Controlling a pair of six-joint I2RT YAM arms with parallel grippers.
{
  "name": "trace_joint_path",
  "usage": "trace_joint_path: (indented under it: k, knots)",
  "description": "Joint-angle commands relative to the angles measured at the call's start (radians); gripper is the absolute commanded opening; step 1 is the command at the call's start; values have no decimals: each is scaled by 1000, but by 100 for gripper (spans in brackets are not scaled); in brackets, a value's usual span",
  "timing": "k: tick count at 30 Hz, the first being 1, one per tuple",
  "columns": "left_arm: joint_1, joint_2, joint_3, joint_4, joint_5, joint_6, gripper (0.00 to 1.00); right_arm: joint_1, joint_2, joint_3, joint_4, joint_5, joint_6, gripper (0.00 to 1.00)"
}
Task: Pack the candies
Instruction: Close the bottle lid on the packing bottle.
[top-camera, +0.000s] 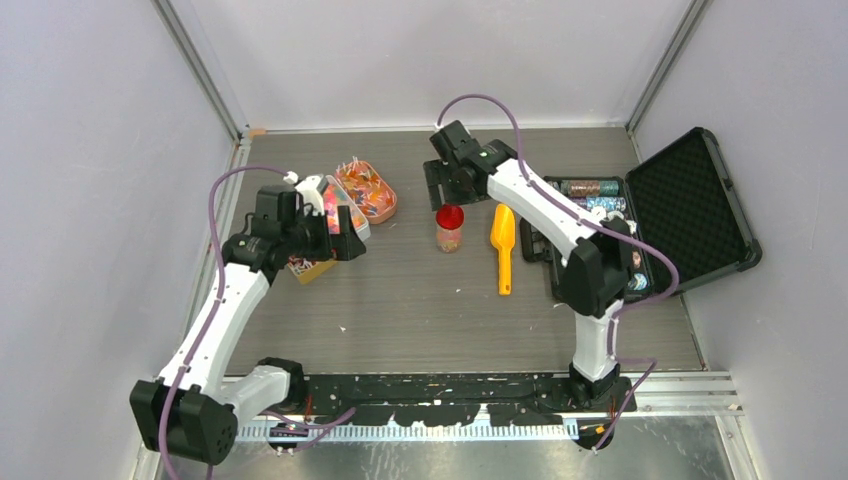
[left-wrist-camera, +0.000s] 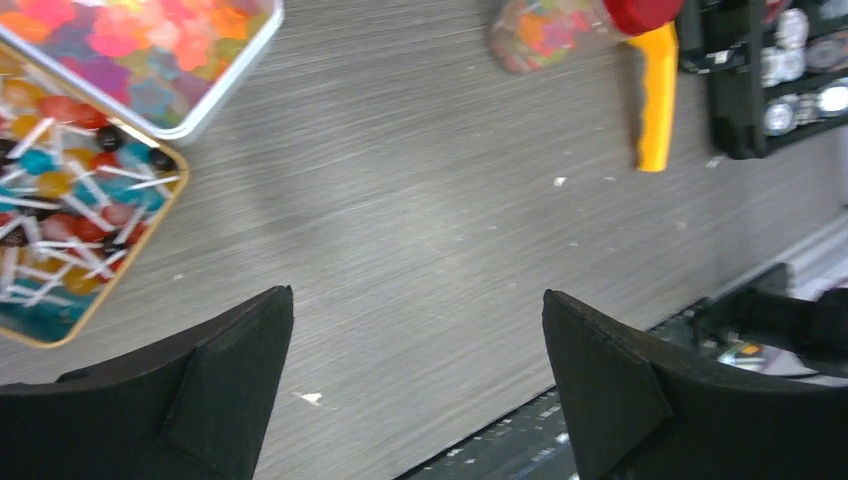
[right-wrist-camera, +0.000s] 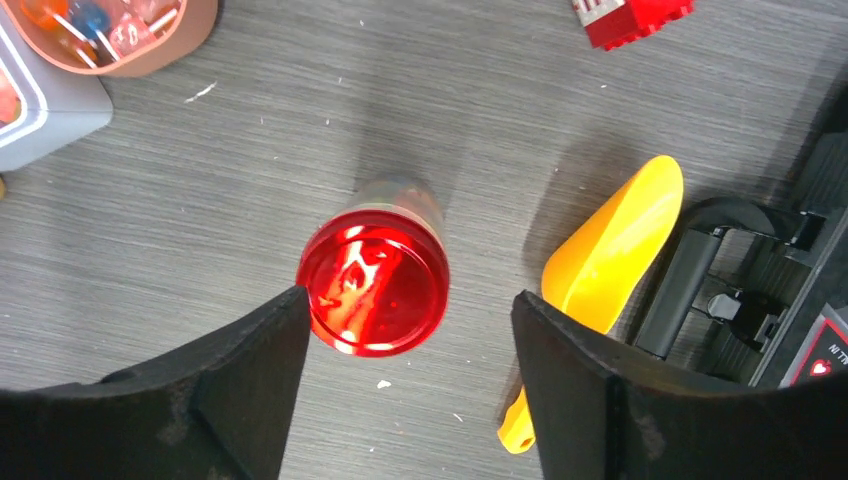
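Candies (left-wrist-camera: 150, 50) beside left fingers (left-wrist-camera: 230, 370), spread, apparently empty, over table (left-wrist-camera: 420, 200).

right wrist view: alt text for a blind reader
A red-lidded jar stands on the grey table, seen from above between the fingers of the open right gripper. A yellow scoop lies to its right, beside a black case.

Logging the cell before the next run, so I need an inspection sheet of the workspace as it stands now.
Surface: grey wood-grain table, white specks.
Job's things: candies in three open trays; upright red-lidded jar holding more.
Clutter: yellow scoop; open black case of poker chips; red box.
Claws: left claw open, empty; right claw open, facing jar.
Cables: purple cables looped along both arms.
Surroundings: plain grey walls.
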Motion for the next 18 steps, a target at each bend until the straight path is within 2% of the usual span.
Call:
trace_joint_path:
  k: [1,4,6,12,18]
  knots:
    - [0,35,89,69,173,-83,93,-45,-170,-112,154,-31,41,72]
    - [-2,103,96,196,263,-192,77,-97,-234,-221,263,-154,82,58]
    - [-19,155,97,290,296,-269,70,-134,-259,-280,329,-221,107,55]
    - [-130,351,184,480,271,-337,61,-211,-236,-324,415,-455,126,49]
    - [-203,563,271,585,243,-360,54,-223,-160,-294,392,-507,107,44]
